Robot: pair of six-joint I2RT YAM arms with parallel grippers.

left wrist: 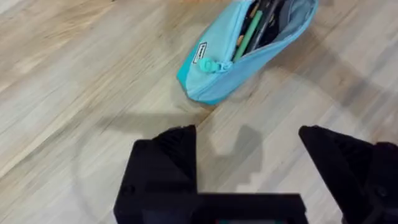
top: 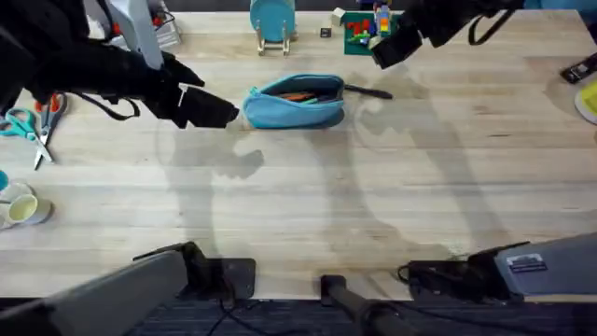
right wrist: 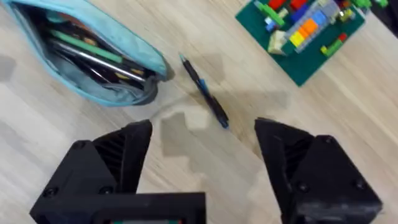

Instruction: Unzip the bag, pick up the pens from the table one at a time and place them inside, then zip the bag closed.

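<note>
Right wrist view has our right gripper [right wrist: 202, 171] spread wide over the black pen [right wrist: 205, 99], which lies just beside the unzipped turquoise pouch [right wrist: 74, 68] on the table [right wrist: 186, 186]. Left gripper [left wrist: 249, 174] is wide and empty too. We reckon a crooked pinch rolls that skinny pen off or snags the pouch edge

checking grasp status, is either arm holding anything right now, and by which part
Nothing is held. The left gripper and right gripper are both open over bare table; the black pen lies beside the open bag.
</note>
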